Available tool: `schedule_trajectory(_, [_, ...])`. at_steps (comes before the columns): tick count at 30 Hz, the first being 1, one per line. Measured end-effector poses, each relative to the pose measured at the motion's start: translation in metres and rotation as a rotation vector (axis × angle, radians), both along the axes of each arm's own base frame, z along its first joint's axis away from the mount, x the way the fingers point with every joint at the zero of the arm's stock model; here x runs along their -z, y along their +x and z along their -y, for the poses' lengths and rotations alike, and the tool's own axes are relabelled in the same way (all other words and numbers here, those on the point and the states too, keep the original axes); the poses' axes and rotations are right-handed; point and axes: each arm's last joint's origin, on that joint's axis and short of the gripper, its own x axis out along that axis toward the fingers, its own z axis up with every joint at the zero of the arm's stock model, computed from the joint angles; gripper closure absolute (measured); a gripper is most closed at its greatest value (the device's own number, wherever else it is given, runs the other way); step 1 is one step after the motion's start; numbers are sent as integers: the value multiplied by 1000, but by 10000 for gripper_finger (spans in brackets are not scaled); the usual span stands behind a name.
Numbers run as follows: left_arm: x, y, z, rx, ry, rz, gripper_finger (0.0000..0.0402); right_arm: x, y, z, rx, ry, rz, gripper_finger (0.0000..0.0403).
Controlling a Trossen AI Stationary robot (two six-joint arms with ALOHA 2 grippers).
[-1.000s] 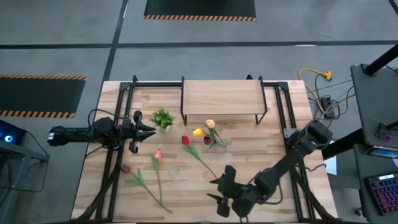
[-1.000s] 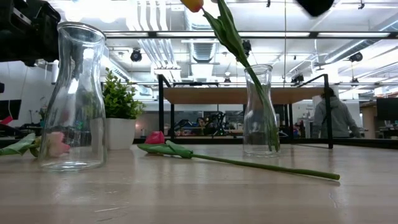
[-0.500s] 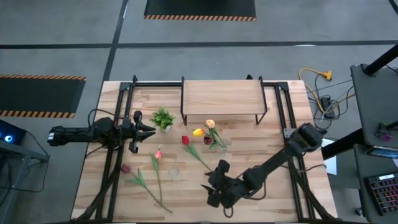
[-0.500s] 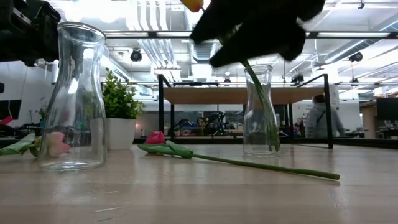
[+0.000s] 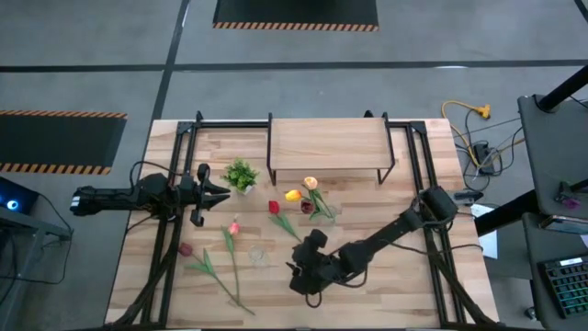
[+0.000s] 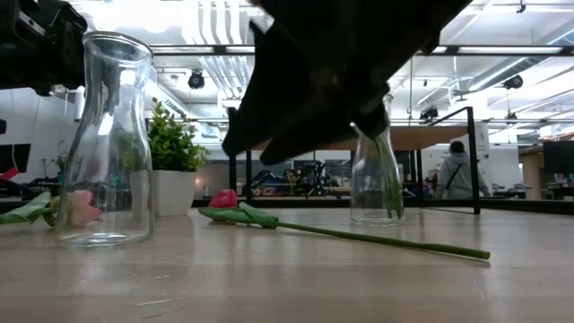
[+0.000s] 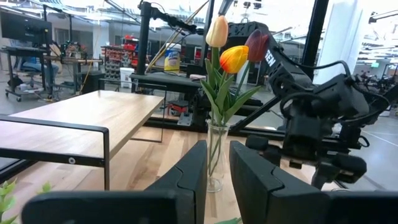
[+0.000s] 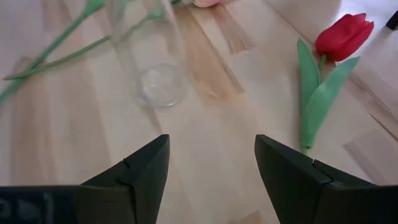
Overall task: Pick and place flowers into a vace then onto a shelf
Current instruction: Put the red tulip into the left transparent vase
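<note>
A red tulip lies flat on the table, its stem running toward the near right; its head and leaf show ahead of my right gripper. A glass vase near the shelf holds three tulips: yellow, peach and maroon. An empty glass vase stands upright. A pink tulip and a darker one lie at the near left. My right gripper hovers open by the red tulip's stem end, beside the empty vase. My left gripper waits open at the left.
A small bushy plant in a white pot stands left of the shelf. Black frame rails run along both table sides. A person stands in the room beyond. Bare wood lies at the near right.
My right gripper has swung from the near edge toward the table's left and a little farther in, coming up to the red tulip's stem and the empty vase. In the low view it has come down into the picture and looms large. The flowers and vases have stayed put.
</note>
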Motion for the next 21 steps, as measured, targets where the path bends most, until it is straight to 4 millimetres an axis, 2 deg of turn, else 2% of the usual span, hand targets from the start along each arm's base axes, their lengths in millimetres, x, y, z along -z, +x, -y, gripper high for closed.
schedule_trajectory(7, [0, 0, 0, 0, 0, 0, 350, 6, 13, 17, 51, -3, 3, 177])
schedule_trajectory(13, [0, 0, 0, 0, 0, 0, 350, 20, 22, 36, 101, -12, -23, 177])
schedule_trajectory(21, [0, 0, 0, 0, 0, 0, 350, 26, 22, 48, 135, -27, -64, 177])
